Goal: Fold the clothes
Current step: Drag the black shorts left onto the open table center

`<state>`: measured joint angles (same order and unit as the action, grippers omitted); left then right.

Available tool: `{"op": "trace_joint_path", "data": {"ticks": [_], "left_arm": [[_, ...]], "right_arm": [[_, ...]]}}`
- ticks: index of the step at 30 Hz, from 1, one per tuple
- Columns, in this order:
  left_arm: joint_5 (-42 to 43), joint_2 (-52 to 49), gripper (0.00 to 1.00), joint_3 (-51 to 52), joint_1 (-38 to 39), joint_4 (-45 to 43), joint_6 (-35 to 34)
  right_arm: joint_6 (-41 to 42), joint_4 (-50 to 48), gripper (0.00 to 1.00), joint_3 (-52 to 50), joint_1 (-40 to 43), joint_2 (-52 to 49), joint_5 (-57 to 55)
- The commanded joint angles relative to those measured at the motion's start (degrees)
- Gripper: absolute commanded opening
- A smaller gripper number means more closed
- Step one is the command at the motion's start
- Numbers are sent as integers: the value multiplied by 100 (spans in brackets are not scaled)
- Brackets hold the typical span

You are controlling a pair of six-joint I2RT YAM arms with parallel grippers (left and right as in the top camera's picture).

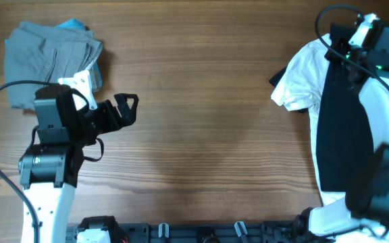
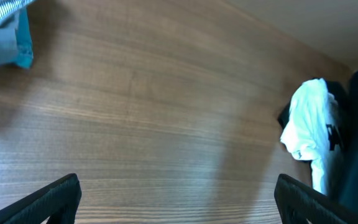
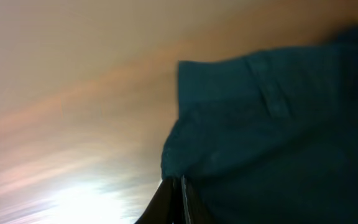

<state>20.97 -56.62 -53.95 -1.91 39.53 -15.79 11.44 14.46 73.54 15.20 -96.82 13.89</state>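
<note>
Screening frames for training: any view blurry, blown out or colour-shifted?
Overhead: sharp except for the motion-blurred right arm, evenly lit. Left wrist: slightly soft, usable. Right wrist: heavily smeared, white glare on the table at lower left, and the black shorts read teal.

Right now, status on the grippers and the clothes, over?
Left gripper open, empty, above the table. Right gripper shut on black shorts, which lie across the white T-shirt. Grey shorts beside left arm, out of the way.
</note>
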Motion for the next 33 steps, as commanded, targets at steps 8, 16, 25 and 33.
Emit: {"op": "trace_joint_path", "data": {"ticks": [8,16,25,33], "left_arm": [[-1292,1145,100,-1333,15,-195,0],[-1908,1095,100,-1580,17,-245,153],[-72,-2208,89,-1580,938,-376,1565],[-267,-5278,92,-1580,1703,-2105,2291]], "right_arm": [[-442,841,32,380,-5003,857,1362],[304,1266,82,389,-5746,1207,-1368],[1274,2304,81,385,-2889,2050,-444],[1204,3069,82,380,-2573,2041,-350]]}}
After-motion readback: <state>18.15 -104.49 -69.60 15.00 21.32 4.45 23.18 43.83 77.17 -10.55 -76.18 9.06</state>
